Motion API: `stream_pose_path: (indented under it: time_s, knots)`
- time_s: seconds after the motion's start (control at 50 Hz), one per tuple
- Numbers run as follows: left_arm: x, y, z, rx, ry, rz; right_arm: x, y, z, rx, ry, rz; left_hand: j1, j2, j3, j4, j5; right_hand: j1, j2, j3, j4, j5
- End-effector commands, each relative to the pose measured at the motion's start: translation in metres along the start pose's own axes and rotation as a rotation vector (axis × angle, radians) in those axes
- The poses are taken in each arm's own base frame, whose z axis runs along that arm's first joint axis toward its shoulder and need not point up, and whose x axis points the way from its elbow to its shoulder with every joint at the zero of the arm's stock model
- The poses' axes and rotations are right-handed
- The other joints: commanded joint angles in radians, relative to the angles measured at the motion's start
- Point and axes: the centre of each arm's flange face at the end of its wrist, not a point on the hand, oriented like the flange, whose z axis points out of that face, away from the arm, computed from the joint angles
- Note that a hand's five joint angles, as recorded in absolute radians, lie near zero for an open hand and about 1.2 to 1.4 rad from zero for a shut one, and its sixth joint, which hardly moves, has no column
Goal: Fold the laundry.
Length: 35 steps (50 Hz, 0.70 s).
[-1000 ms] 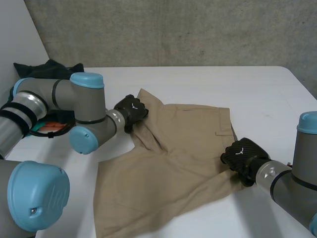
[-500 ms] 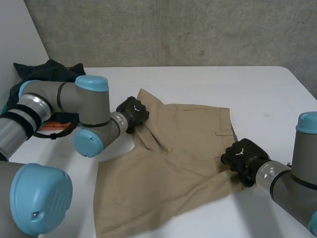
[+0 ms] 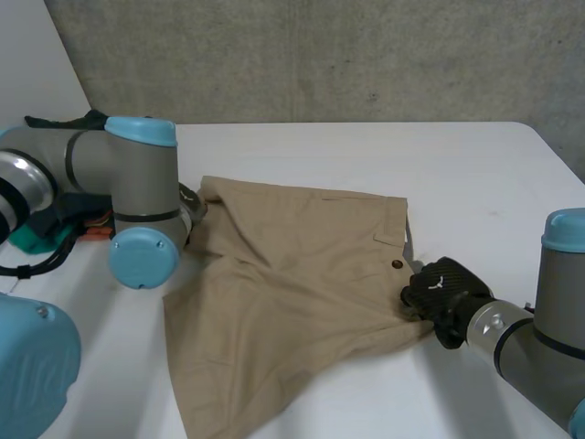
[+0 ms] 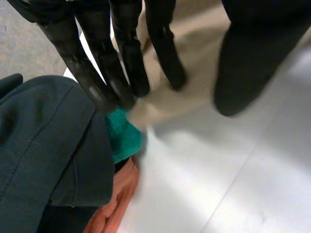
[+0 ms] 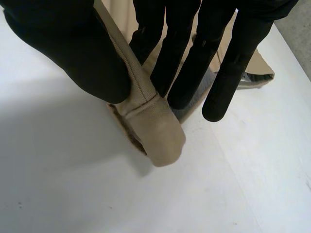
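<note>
The tan shorts (image 3: 292, 283) are lying crosswise between both hands, the left hand (image 4: 121, 53) pinching one corner and the right hand (image 5: 73, 53) pinching the opposite corner.

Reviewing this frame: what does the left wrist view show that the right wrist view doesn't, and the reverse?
Left wrist view: the left hand pinching a corner of the khaki shorts, beside a dark green garment, a teal cloth and an orange cloth. Right wrist view: the right hand pinching the shorts' waistband end. Both: the shorts and the white table.
</note>
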Motion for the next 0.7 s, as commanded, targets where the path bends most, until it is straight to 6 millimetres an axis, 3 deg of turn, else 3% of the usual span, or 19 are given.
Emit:
stream_pose_path:
  time_s: [0.02, 0.12, 0.18, 0.34, 0.54, 0.64, 0.7]
  knots:
    - [-0.016, -0.006, -0.01, 0.009, -0.014, -0.082, -0.003, 0.0, -0.001, -0.001, -0.009, 0.002, -0.58, -0.62, -0.618, -0.617, -0.62, 0.277, 0.219, 0.194, 0.195, 0.202]
    - [-0.04, -0.006, -0.007, 0.047, -0.03, -0.13, -0.003, -0.001, -0.004, 0.006, -0.002, 0.002, -0.578, -0.617, -0.615, -0.614, -0.617, 0.277, 0.219, 0.194, 0.195, 0.202]
    - [-0.042, -0.008, -0.004, 0.087, -0.005, -0.144, -0.002, -0.002, -0.005, 0.013, 0.003, 0.002, -0.569, -0.608, -0.606, -0.606, -0.608, 0.277, 0.219, 0.194, 0.195, 0.202]
    - [-0.02, -0.012, 0.015, 0.218, 0.128, -0.122, 0.0, -0.002, -0.006, 0.015, 0.008, 0.004, -0.528, -0.567, -0.565, -0.565, -0.567, 0.277, 0.219, 0.194, 0.195, 0.202]
    - [0.003, -0.016, 0.035, 0.299, 0.216, -0.081, 0.001, 0.0, -0.005, 0.008, 0.01, 0.007, -0.067, -0.106, -0.104, -0.104, -0.106, 0.277, 0.219, 0.194, 0.195, 0.202]
    - [0.007, -0.015, 0.041, 0.302, 0.217, -0.066, 0.002, 0.0, -0.005, 0.007, 0.012, 0.009, -0.116, -0.156, -0.154, -0.153, -0.155, 0.277, 0.219, 0.194, 0.195, 0.202]
    - [0.01, -0.014, 0.044, 0.301, 0.219, -0.056, 0.003, 0.001, -0.004, 0.006, 0.013, 0.01, -0.304, -0.344, -0.341, -0.341, -0.343, 0.277, 0.219, 0.194, 0.195, 0.202]
